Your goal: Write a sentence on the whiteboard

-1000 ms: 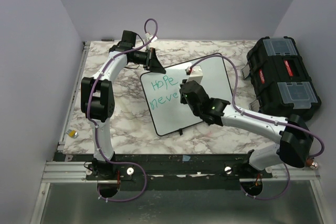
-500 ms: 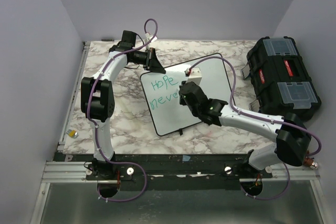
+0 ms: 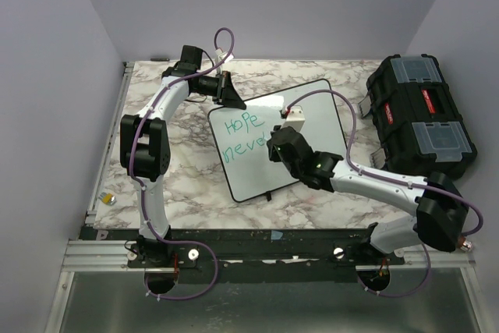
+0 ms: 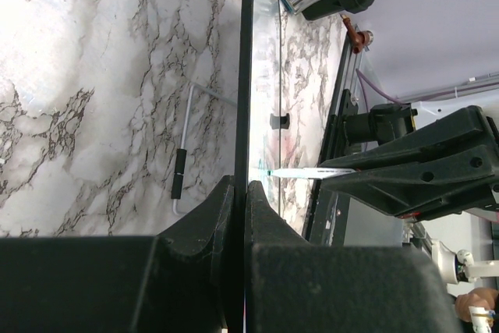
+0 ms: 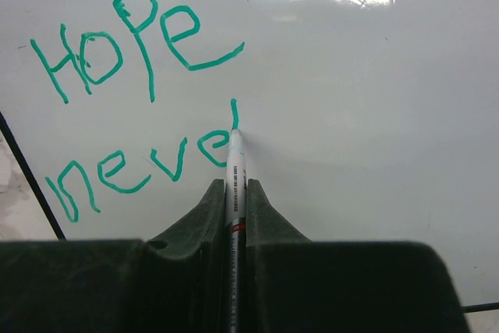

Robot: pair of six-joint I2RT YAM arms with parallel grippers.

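The whiteboard (image 3: 320, 115) sits crooked in the middle of the desk (image 3: 179, 185), and the left tool (image 4: 240, 189) is pinched shut on its black edge. The right tool (image 5: 235, 185) squeezes a marker (image 5: 235, 163), tip on the board. The sentence (image 5: 148, 76) says "Hope" and "neve", with only the start of an "r", so I think more writing is left. Lots of bare white lies to the right and below; the toolbox (image 3: 421, 122) sits well apart

Marble table (image 3: 195, 185) — lavender walls (image 3: 47, 76).

You're in a robotics lab cell — bare lilac walls (image 3: 312, 5) box in a marble-print table (image 3: 187, 185), aluminium mounting rail (image 3: 93, 253) along its near edge.
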